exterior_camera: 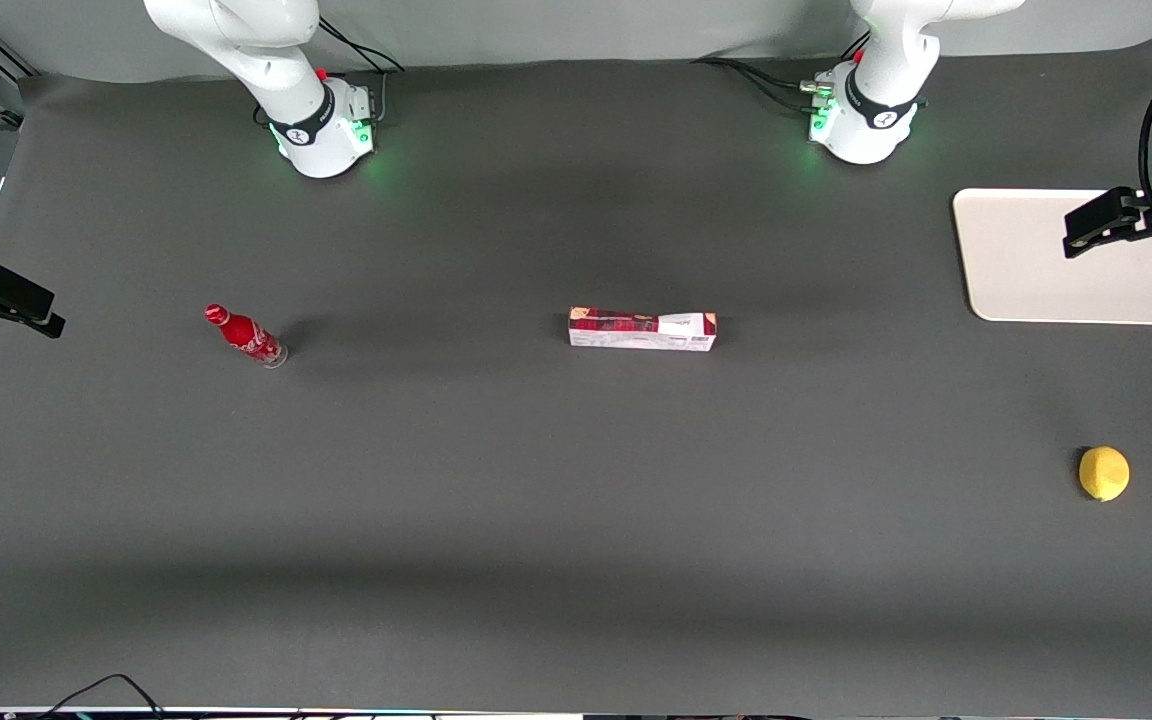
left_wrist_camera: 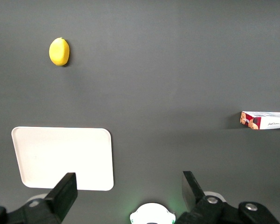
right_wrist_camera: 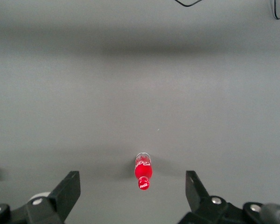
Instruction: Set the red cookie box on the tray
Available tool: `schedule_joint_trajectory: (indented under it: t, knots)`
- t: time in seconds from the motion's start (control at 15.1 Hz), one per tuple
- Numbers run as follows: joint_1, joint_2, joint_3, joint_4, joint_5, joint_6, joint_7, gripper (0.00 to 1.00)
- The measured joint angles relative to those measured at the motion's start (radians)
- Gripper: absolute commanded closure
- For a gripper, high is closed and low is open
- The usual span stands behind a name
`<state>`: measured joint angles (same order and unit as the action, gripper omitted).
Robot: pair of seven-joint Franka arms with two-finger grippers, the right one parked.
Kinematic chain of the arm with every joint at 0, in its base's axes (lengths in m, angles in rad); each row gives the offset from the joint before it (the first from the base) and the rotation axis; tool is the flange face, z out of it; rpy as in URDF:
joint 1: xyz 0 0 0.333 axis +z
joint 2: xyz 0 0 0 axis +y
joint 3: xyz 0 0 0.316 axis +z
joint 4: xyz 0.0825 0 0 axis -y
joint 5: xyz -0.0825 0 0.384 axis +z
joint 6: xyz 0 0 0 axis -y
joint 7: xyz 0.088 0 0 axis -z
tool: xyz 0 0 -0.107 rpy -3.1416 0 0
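The red cookie box (exterior_camera: 642, 330) lies flat on the dark table near its middle, long side across the front view. One end of it shows in the left wrist view (left_wrist_camera: 266, 121). The cream tray (exterior_camera: 1026, 260) lies toward the working arm's end of the table, farther from the front camera than the box, and holds nothing; it also shows in the left wrist view (left_wrist_camera: 60, 156). My left gripper (exterior_camera: 1086, 228) hangs raised over the tray, open and empty, well apart from the box. Its two black fingers (left_wrist_camera: 65, 191) stand wide apart around the gripper's middle (left_wrist_camera: 129, 184).
A yellow lemon (exterior_camera: 1104, 473) lies nearer the front camera than the tray, at the working arm's end; it shows in the left wrist view (left_wrist_camera: 59, 51) too. A small red bottle (exterior_camera: 244, 335) stands toward the parked arm's end. The working arm's base (exterior_camera: 861, 125) stands at the table's back.
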<state>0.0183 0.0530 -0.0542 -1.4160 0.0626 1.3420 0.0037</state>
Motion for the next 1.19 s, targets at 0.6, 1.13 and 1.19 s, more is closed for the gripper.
schedule_joint_trajectory:
  t: [0.6,1.13,1.19]
  knots:
    - [0.000,0.002,-0.003,0.000,-0.001,-0.015,0.004,0.00]
    - [-0.001,-0.009,-0.086,0.036,-0.027,-0.194,-0.228,0.00]
    - [-0.003,-0.016,-0.114,0.050,-0.057,-0.235,-0.332,0.00]
